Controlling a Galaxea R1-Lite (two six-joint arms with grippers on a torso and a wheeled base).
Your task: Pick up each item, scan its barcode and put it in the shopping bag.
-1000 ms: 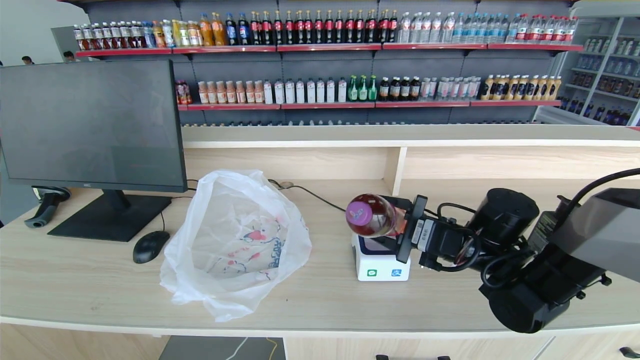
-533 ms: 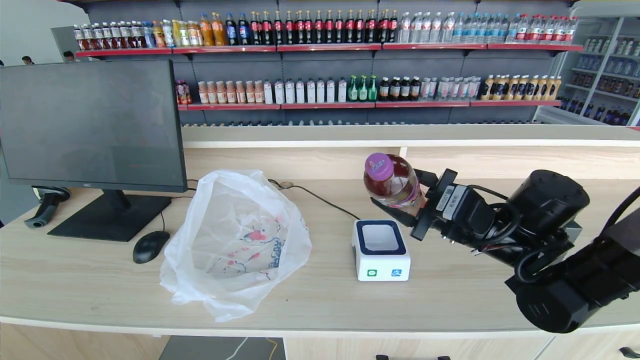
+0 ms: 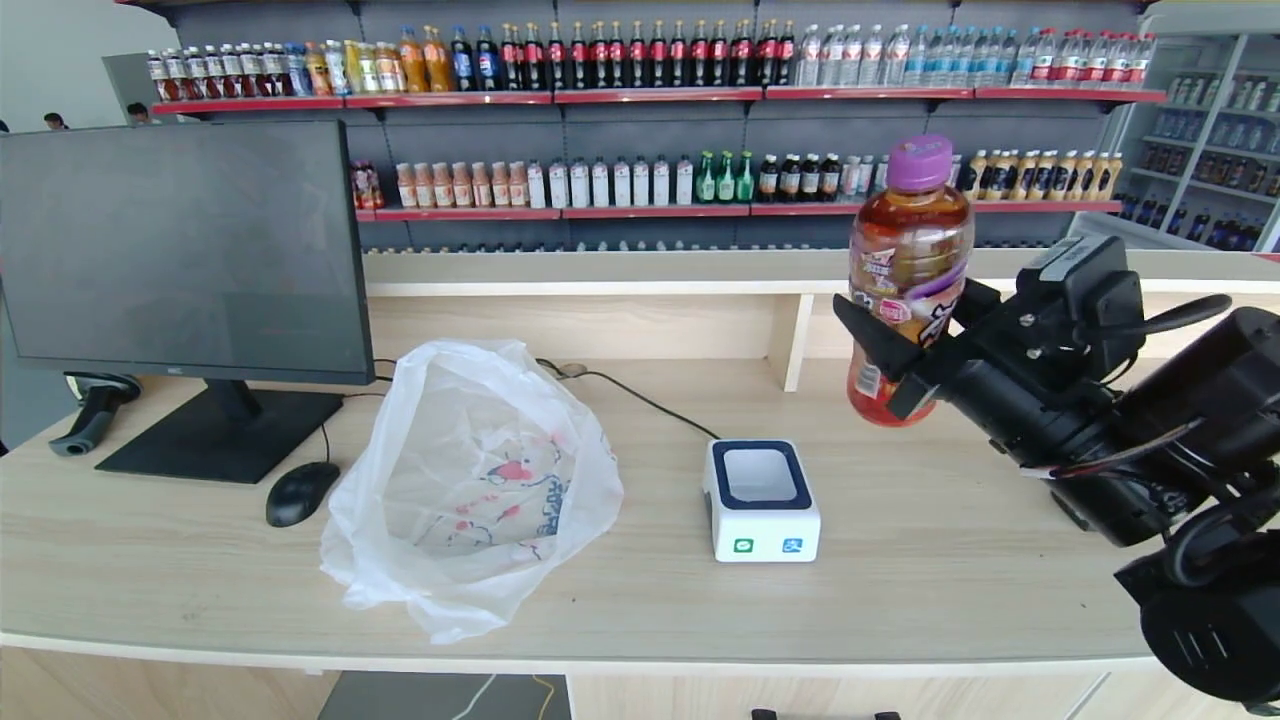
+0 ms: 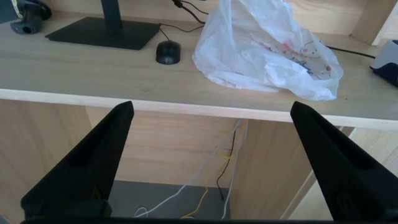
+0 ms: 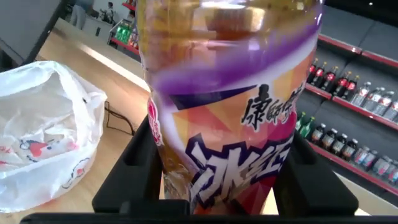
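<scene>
Currently the right tool (image 3: 915, 335) is clamped on the bottle (image 3: 908, 250) around its lower label band. Bottle is upright, purple cap up, held in the air above the surface (image 3: 950, 580), up and to the robot's right of the scanner (image 3: 760, 498), well apart from it. Shopping bag (image 3: 470, 480) sits slumped on the surface to the left of the scanner, thin, loose and crumpled. Left tool (image 4: 211, 165) hangs low in front of the surface edge, fingers wide apart, holding nothing.

Handling guess: bottle looks nearly full of amber drink, so fairly heavy for its size. Plastic wall is likely stiff but gives under a hard squeeze, and the glossy label film is probably slippery. Best hold is across the round lower body, as here, not the cap or the tapered shoulder. Close view has the fingers (image 5: 134, 162) flanking the label on both sides. Bag film will likely collapse, so lower the bottle in rather than drop it.
</scene>
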